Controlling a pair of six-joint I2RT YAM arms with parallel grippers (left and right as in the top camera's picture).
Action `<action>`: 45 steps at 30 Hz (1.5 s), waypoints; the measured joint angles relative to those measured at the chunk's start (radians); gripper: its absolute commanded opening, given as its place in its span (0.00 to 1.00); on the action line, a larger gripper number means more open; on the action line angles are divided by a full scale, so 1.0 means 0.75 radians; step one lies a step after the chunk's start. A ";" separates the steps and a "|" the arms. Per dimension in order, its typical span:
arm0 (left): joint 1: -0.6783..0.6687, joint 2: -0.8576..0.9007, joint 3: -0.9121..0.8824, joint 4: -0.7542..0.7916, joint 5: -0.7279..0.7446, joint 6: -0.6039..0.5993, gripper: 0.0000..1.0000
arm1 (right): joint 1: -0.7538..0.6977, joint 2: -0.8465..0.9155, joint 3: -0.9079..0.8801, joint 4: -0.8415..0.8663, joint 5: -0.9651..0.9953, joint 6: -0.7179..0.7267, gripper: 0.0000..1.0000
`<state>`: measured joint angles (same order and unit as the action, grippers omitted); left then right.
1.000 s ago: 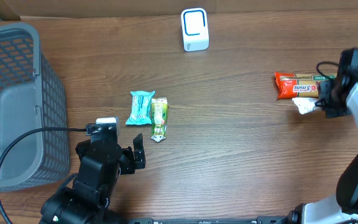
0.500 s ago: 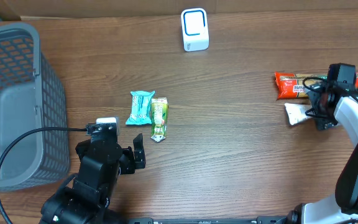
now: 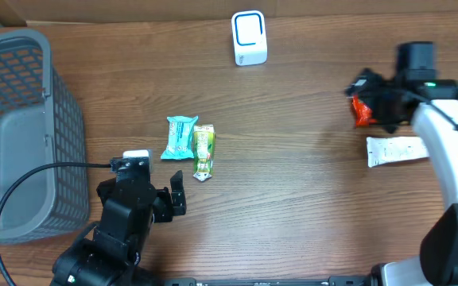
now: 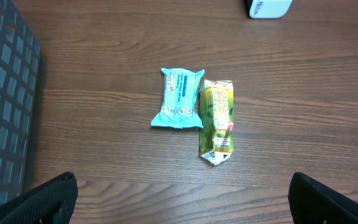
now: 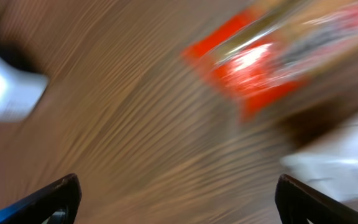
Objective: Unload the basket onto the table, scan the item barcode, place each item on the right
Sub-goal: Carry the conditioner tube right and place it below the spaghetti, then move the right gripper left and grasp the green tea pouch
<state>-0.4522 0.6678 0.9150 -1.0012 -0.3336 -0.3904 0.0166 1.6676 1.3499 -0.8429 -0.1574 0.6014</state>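
4 packets lie on the wooden table point(image 3: 293, 191), and neither of your arms holds one. Your left gripper point(image 3: 176, 193) hovers with fingers point(image 4: 45, 198) spread wide, just short of the teal packet point(image 3: 180, 137) and green packet point(image 3: 203, 151), which touch edge to edge. The grey basket point(image 3: 22, 56) walls your left side. Your right gripper point(image 3: 374, 102), fingers point(image 5: 45, 199) apart and empty, hangs over one end of the red packet point(image 3: 359, 115), with the white packet point(image 3: 396, 150) just beside it. Open wood runs between the 2 pairs up to the white scanner point(image 3: 250, 37) at the far edge.
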 measured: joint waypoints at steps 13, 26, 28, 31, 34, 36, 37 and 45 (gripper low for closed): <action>0.000 0.000 0.000 -0.001 0.000 0.000 1.00 | 0.714 0.281 0.013 0.341 -0.150 -0.002 1.00; 0.000 0.000 0.000 0.000 0.000 0.000 1.00 | 0.958 0.475 0.031 0.508 -0.130 0.081 0.92; 0.000 0.000 0.000 0.000 0.000 0.000 0.99 | 0.969 0.487 0.031 0.511 -0.125 0.087 0.90; 0.000 0.000 0.000 0.000 0.000 0.000 1.00 | 0.994 0.505 0.031 0.524 -0.113 0.106 0.83; 0.000 0.000 0.000 0.000 0.000 0.000 0.99 | 1.035 0.522 0.031 0.526 -0.092 0.121 0.77; 0.000 0.000 0.000 0.000 0.000 0.000 1.00 | 1.075 0.528 0.031 0.527 -0.038 0.128 0.75; 0.000 0.000 0.000 0.000 0.000 0.000 1.00 | 1.091 0.529 0.031 0.531 -0.010 0.130 0.73; 0.000 0.000 0.000 0.000 0.000 0.000 0.99 | 1.150 0.534 0.037 0.508 0.112 0.136 0.39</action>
<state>-0.4522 0.6678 0.9150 -1.0012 -0.3336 -0.3904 0.8787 2.0678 1.3777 -0.4622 -0.0734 0.7036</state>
